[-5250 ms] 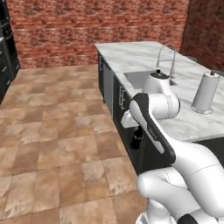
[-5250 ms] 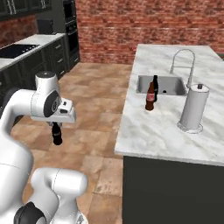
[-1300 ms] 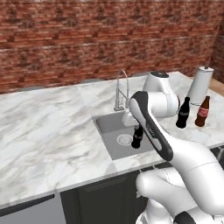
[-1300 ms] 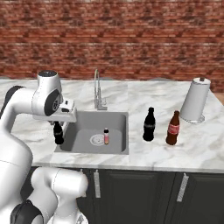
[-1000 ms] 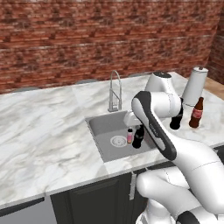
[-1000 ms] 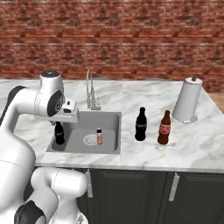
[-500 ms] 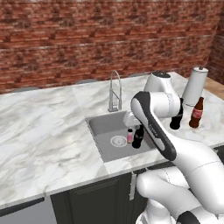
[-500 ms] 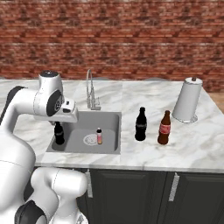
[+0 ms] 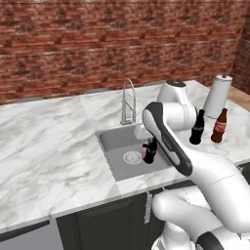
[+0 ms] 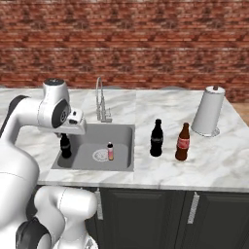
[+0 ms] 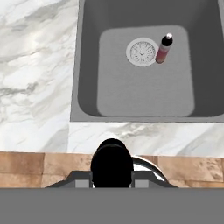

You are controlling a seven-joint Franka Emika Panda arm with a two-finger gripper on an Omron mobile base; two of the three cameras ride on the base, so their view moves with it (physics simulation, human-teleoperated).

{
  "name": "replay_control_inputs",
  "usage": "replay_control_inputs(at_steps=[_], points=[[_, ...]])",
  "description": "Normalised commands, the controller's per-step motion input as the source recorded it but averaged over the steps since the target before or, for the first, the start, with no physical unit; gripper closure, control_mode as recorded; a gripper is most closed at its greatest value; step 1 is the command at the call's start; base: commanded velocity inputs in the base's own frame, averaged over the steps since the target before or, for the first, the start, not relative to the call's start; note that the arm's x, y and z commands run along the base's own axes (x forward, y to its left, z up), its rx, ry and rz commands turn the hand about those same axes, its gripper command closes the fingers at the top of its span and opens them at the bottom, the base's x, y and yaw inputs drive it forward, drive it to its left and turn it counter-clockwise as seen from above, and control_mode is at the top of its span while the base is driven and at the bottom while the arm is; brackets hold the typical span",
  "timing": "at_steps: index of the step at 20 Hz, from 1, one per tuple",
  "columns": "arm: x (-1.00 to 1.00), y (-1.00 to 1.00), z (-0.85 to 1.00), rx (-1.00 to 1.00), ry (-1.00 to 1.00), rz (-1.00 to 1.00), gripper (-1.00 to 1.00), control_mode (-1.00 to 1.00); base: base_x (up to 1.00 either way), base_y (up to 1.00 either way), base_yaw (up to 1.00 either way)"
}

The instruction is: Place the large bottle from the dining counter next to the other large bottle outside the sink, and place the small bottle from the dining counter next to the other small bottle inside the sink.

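Our arm has shifted slightly since half a second ago; the bottles on the marble sit as they did. From the left base view we see the small bottle [image 9: 151,151] hanging over the sink [image 9: 113,138], just beside the other small bottle [image 9: 144,153]; the other large bottle [image 9: 197,128] and the large bottle [image 9: 219,126] stand near each other on the marble. From the right base view, our gripper [image 10: 64,135] is clamped on the small bottle's neck. In the hand view its black top [image 11: 112,162] sits between the fingers.
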Motion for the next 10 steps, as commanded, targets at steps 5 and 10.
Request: replay_control_inputs(at_steps=[5, 10], points=[[0.27, 0.22, 0.00, 0.00, 0.00, -0.08, 1.00, -1.00, 0.00, 0.00, 0.00], [0.26, 0.02, -0.20, -0.03, -0.01, -0.05, 1.00, -1.00, 0.00, 0.00, 0.00]])
